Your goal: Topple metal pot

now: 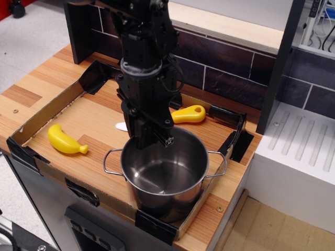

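Fingers (163,137) hung low at the far rim, just inside the metal pot (165,175); spread or pressed, impossible to tell. Gripper (156,138) pointed straight down. Pot stood upright, axis vertical, mouth up, near the tray's (47,104) front corner.

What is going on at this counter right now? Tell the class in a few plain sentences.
A black robot arm has its hand down at the back rim of the metal pot, seemingly to tip it over. The pot stands upright in a shallow cardboard tray on the wooden counter. A yellow toy banana lies to the left, and a yellow-handled knife sits behind the pot, partly hidden by the arm.
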Controlling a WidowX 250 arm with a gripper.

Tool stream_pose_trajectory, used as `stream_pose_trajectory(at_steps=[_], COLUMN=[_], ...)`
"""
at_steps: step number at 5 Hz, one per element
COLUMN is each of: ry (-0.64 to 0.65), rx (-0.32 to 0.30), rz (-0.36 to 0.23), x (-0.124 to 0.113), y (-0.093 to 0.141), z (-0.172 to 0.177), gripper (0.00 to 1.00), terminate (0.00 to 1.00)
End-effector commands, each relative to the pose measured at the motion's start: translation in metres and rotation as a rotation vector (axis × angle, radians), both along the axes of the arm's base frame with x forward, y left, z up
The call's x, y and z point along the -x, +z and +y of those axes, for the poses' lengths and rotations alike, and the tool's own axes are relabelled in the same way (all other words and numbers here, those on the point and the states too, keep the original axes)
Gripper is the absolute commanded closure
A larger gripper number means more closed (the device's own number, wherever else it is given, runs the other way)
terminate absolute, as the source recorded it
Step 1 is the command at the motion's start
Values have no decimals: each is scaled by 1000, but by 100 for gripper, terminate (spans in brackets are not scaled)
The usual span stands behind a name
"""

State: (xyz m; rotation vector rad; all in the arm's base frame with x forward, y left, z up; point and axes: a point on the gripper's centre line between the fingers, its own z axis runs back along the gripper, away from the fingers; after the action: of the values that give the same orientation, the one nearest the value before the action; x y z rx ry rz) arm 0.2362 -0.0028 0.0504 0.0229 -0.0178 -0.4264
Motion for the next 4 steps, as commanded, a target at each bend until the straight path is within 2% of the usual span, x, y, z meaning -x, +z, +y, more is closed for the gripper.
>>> stream_pose_trajectory(at_steps=[1,2,3,4], ry=[-15,-32,-42,-19], rx=[-17,-58,-110,-118], rz=[-35,-107,-232,-323], x=[-2,-1,-4,-9], y=[8,26,44,56], z=[4,5,6,9], gripper=[100,100,100,100], terminate=[0,0,0,0])
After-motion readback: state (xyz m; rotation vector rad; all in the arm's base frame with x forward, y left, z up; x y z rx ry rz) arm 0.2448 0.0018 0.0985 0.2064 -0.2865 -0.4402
